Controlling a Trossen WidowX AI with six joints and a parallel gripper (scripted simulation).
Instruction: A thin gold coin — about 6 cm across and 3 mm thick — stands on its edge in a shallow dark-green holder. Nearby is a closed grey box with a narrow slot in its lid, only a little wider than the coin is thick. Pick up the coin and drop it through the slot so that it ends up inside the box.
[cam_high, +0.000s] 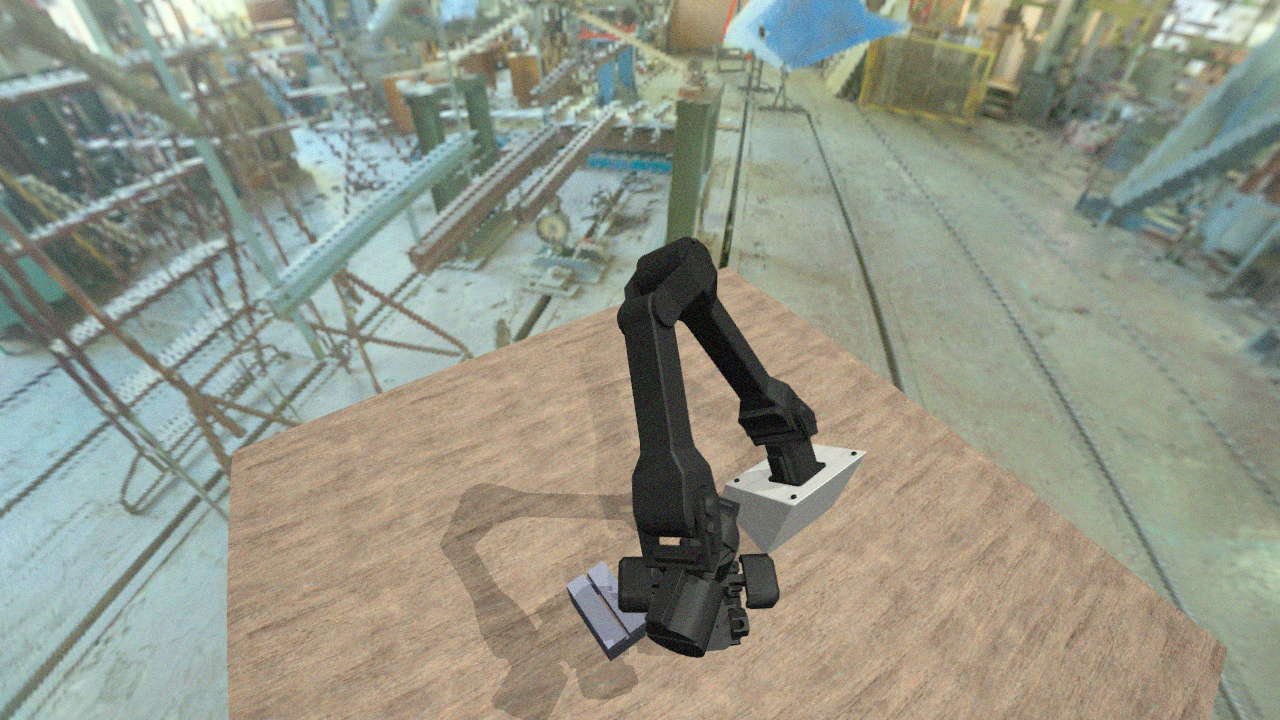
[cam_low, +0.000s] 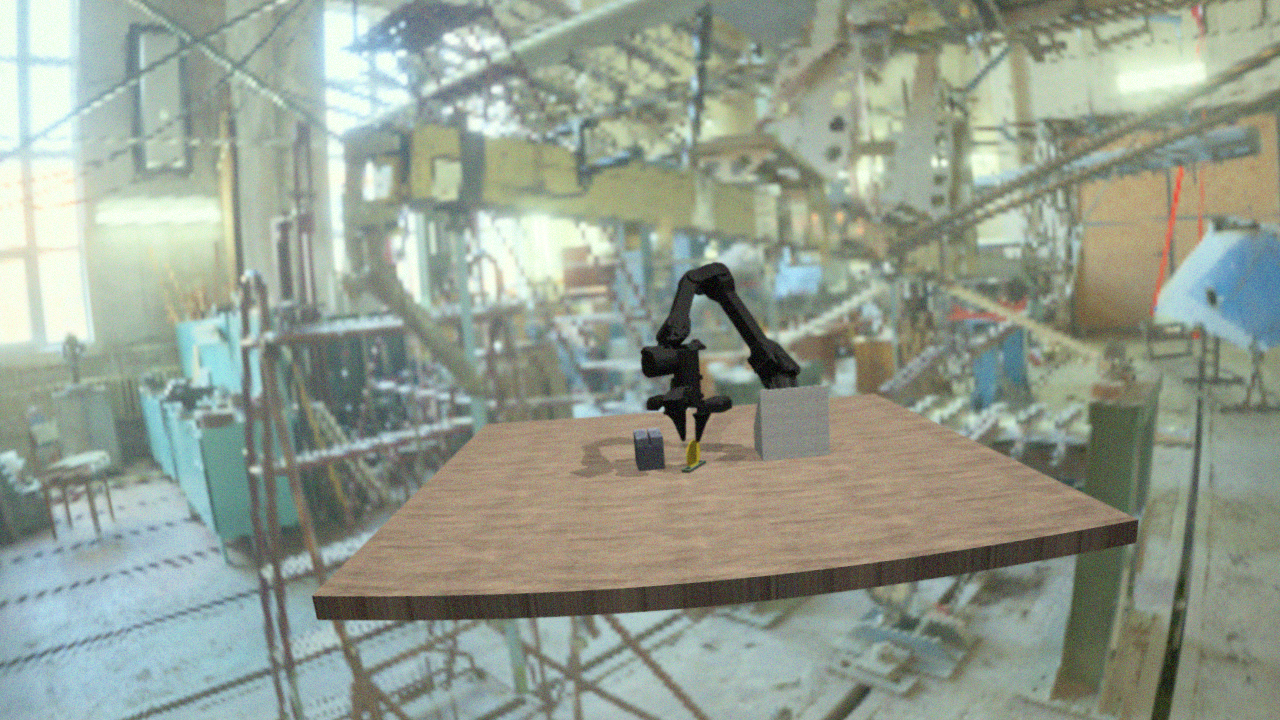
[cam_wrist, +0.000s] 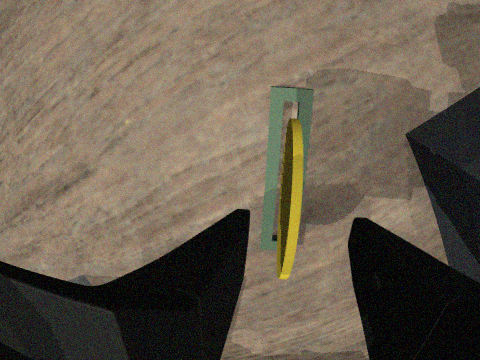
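The gold coin (cam_low: 693, 452) (cam_wrist: 297, 185) stands on edge in the slit of the thin green holder (cam_wrist: 272, 170). My gripper (cam_low: 691, 439) (cam_wrist: 301, 227) points down over it, partly open. In the wrist view its fingertips are on either side of the coin's near part, with a gap on each side; in the exterior view they are just above the coin's top. The closed grey box (cam_high: 783, 519) (cam_low: 794, 425) stands to the left of the coin in the exterior view. Its slot shows as a dark line across its top in the top view. In the top view the arm hides coin, holder and fingertips.
The blue-grey box with the slot in its top (cam_high: 595, 608) (cam_low: 648, 450) stands close to the left of the coin in the exterior view. A dark angular shape (cam_wrist: 450, 145), probably this box, reaches in at the wrist view's right edge. The arm stands on a grey pedestal in the top view.
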